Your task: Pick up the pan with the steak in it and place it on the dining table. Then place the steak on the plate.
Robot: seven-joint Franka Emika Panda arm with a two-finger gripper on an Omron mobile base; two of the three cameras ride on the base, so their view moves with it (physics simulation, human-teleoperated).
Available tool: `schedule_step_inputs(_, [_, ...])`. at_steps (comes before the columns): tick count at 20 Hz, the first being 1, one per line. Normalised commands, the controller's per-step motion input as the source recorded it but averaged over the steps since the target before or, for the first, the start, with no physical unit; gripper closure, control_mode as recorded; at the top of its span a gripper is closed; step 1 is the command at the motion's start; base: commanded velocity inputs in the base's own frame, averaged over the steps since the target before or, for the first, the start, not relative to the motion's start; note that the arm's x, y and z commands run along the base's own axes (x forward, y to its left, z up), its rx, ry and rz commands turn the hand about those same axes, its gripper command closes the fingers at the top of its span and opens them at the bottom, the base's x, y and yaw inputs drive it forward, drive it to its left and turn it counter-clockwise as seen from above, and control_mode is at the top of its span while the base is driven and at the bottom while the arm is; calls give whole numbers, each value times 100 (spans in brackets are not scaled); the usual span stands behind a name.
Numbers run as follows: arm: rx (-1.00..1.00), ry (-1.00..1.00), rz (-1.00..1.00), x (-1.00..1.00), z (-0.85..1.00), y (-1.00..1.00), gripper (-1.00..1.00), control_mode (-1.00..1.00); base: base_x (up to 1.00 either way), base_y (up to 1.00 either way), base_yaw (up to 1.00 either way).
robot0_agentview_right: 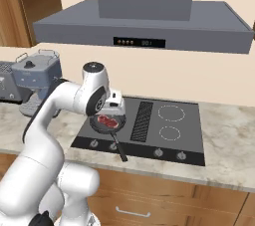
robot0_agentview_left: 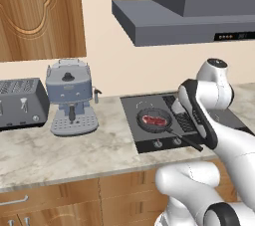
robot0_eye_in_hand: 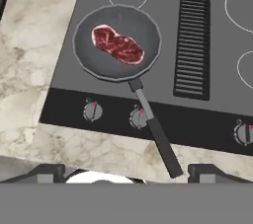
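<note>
The dark round pan [robot0_eye_in_hand: 99,62] sits on the front left burner of the cooktop, its long black handle [robot0_eye_in_hand: 158,139] pointing toward the counter's front edge. The red steak [robot0_eye_in_hand: 117,45] lies flat inside the pan. From the base views, the pan [robot0_agentview_left: 149,126] [robot0_agentview_right: 102,127] and steak [robot0_agentview_left: 153,119] [robot0_agentview_right: 110,119] lie just below the hand. My gripper [robot0_eye_in_hand: 127,173] [robot0_agentview_right: 112,110] hovers above the pan and handle, open, its fingertips [robot0_eye_in_hand: 47,173] wide apart with nothing between them. The dining table and the plate are out of view.
The black cooktop [robot0_eye_in_hand: 207,45] has a centre grille, ring burners and several front knobs [robot0_eye_in_hand: 93,111]. A grey range hood [robot0_agentview_left: 184,21] hangs overhead. A coffee machine [robot0_agentview_left: 69,98] and a toaster [robot0_agentview_left: 20,103] stand on the marbled counter [robot0_agentview_left: 74,150] to the left.
</note>
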Motion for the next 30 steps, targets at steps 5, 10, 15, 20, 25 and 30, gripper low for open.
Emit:
schedule_step_inputs(5, [-2, 0, 7, 25, -59, -19, -100, -100, 0, 0, 0])
schedule_step_inputs(10, [-2, 0, 8, 28, -67, -14, -100, -100, 0, 0, 0])
schedule_step_inputs(15, [-2, 0, 7, 28, -73, -7, -100, -100, 0, 0, 0])
schedule_step_inputs(20, [-1, 0, 6, 36, -69, -3, -100, -100, 0, 0, 0])
schedule_step_inputs(25, [-1, 0, 3, 42, -51, -1, -100, -100, 0, 0, 0])
schedule_step_inputs(30, [3, 7, 0, 51, -4, -18, -100, -100, 0, 0, 0])
